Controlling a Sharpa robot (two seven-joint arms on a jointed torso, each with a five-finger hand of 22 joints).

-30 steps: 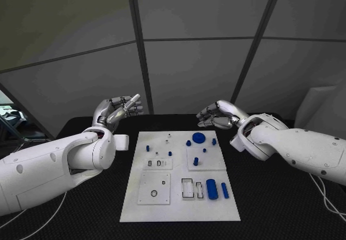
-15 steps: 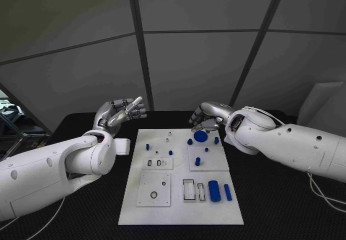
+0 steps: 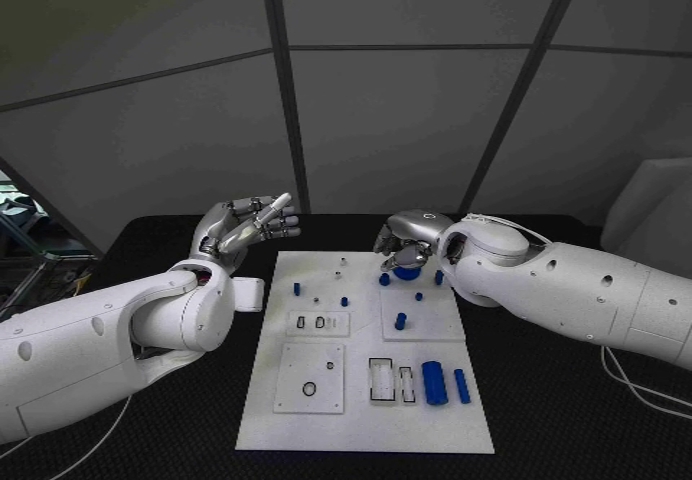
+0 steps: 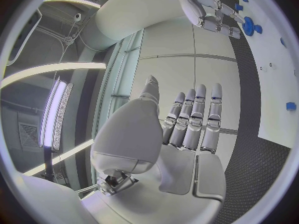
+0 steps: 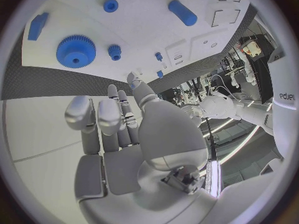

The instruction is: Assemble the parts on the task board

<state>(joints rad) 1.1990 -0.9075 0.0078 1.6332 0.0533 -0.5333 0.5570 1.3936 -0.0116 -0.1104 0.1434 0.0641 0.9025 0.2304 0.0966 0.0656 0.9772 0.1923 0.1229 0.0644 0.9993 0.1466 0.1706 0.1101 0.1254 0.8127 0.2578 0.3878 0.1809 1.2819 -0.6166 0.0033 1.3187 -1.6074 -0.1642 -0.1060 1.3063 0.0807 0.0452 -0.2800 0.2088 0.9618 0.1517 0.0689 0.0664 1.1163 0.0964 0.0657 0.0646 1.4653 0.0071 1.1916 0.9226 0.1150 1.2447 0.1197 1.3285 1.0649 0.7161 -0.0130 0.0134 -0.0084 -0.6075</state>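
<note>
1. Task board (image 3: pixel 361 400) sits mid-table, white, carrying the blue parts.
2. Right hand (image 3: pixel 407 240) hovers over the board's far edge above the blue gear (image 5: pixel 76 51), fingers loosely apart, holding nothing.
3. Left hand (image 3: pixel 248 226) is raised off the board's far left corner, fingers straight and together, empty.
4. Two blue cylinders (image 3: pixel 434 383) lie near the board's right edge.

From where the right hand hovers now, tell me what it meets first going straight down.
Most likely the large blue toothed gear on the white task board; the right hand hangs directly above it, though its height is unclear.

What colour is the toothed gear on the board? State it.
Blue; the gear shows best in the right wrist view.
</note>
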